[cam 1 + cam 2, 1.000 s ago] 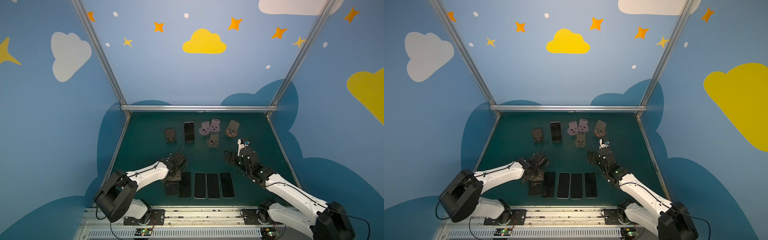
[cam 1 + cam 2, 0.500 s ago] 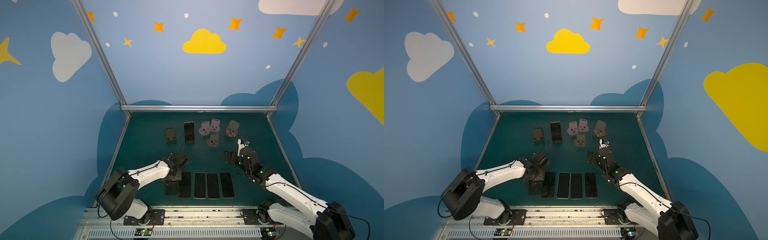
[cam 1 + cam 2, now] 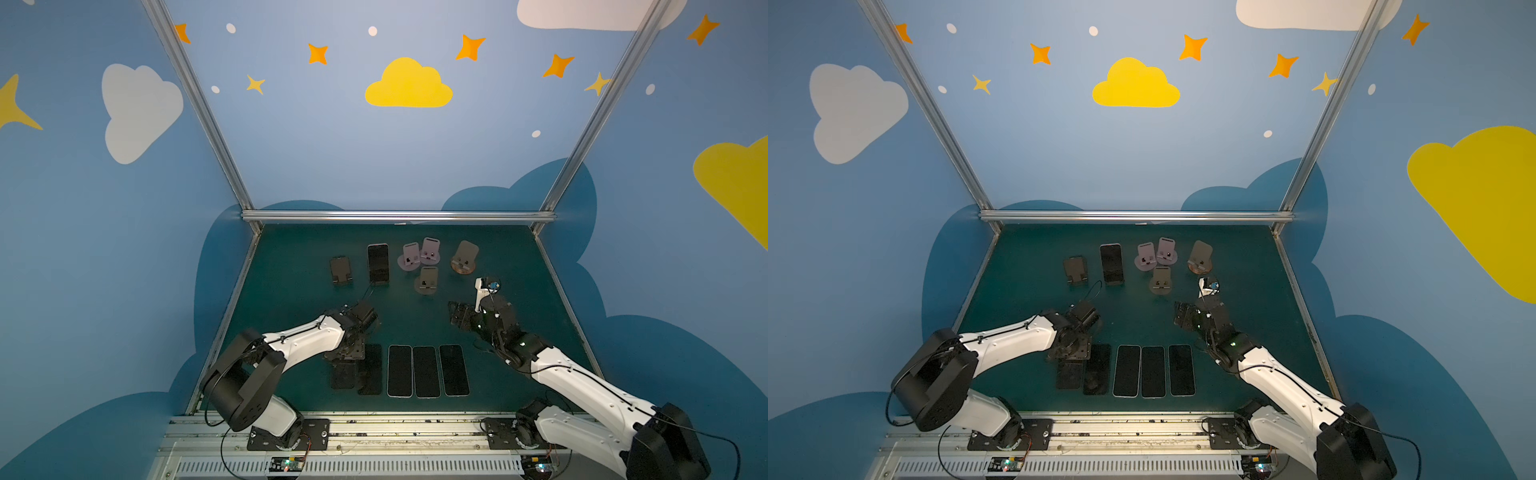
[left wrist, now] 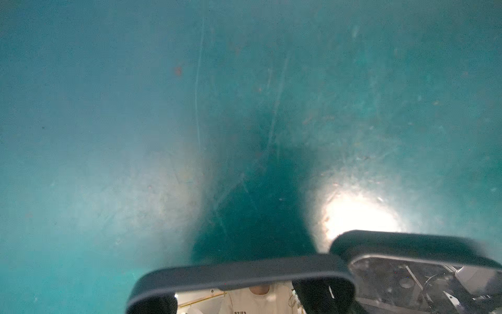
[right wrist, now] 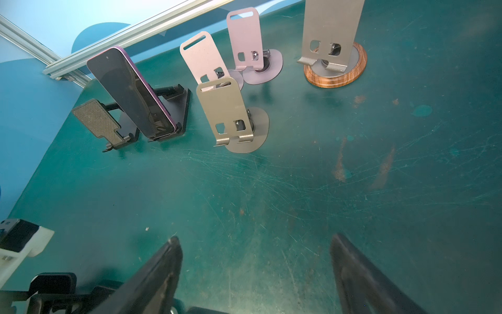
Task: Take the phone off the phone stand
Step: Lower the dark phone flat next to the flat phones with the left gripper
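A dark phone with a purple edge (image 5: 130, 92) leans on a black folding phone stand (image 5: 180, 100) at the back of the green mat, and it shows in both top views (image 3: 378, 262) (image 3: 1111, 262). My right gripper (image 5: 254, 244) is open and empty, hovering mid-mat well in front of the stands (image 3: 457, 316). My left gripper (image 3: 347, 353) points down at the left end of the front row. Another phone (image 4: 239, 274) sits between its fingers, low over the mat. How tightly the fingers hold this phone does not show.
Several phones lie flat in a front row (image 3: 426, 372) (image 3: 1153, 372). Empty stands at the back are a black one (image 5: 100, 122), two pink ones (image 5: 202, 58) (image 5: 244, 38), a grey one (image 5: 225, 108) and one on a wooden base (image 5: 335, 73). Metal rails edge the mat (image 3: 395, 216).
The left arm has shifted slightly over the left end of the front row. The right arm has not moved.
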